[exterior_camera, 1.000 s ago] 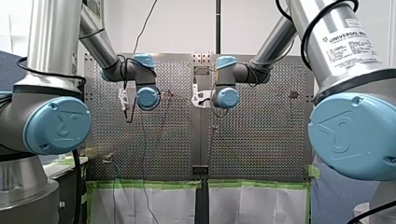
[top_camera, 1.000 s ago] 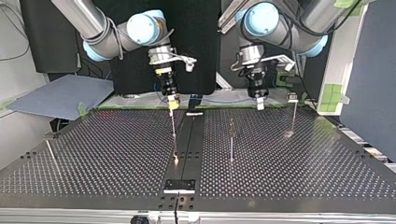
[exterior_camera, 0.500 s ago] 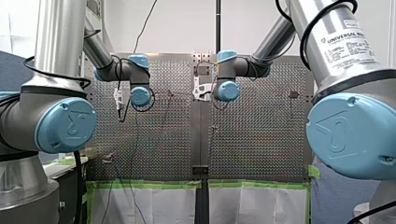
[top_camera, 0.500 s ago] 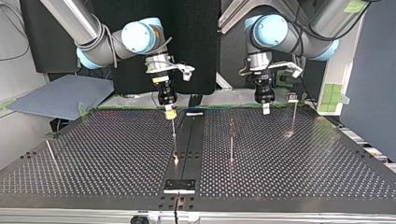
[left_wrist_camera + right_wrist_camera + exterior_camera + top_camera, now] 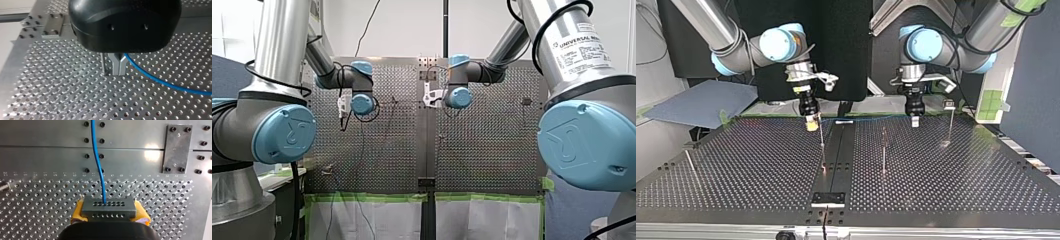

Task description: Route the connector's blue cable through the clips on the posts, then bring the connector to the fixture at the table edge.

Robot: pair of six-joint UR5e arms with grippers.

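Metal table [image 5: 736,165], perforated all over, seen from across it in the top view. Nearest, at the table edge on the central strip, sits the dark fixture [image 5: 828,198]. Behind it stand four thin posts. The left post [image 5: 690,165] is near that view's left edge. The second post [image 5: 821,137] is just left of the strip and the third post [image 5: 883,150] just right of it. The right post [image 5: 950,127] stands further right and carries a small clip [image 5: 949,104] on top.

Farthest back, both arms hang down over the table's far edge. At the top view's left, my right gripper [image 5: 811,123] is just beside the second post's top. In its wrist view the yellow pads [image 5: 78,213] pinch the grey connector [image 5: 108,209] from both sides. The blue cable [image 5: 98,165] leaves the connector's middle and runs straight ahead over the holes, passing beside a bolted plate [image 5: 176,148].

In the top view the cable stretches as a thin blue line along the far edge to my left gripper [image 5: 915,121], at the view's right, behind the third post. The left wrist view shows its metal fingers [image 5: 117,66] pressed together on the cable, which trails away to one side just above the table. None of the posts has the cable in it.
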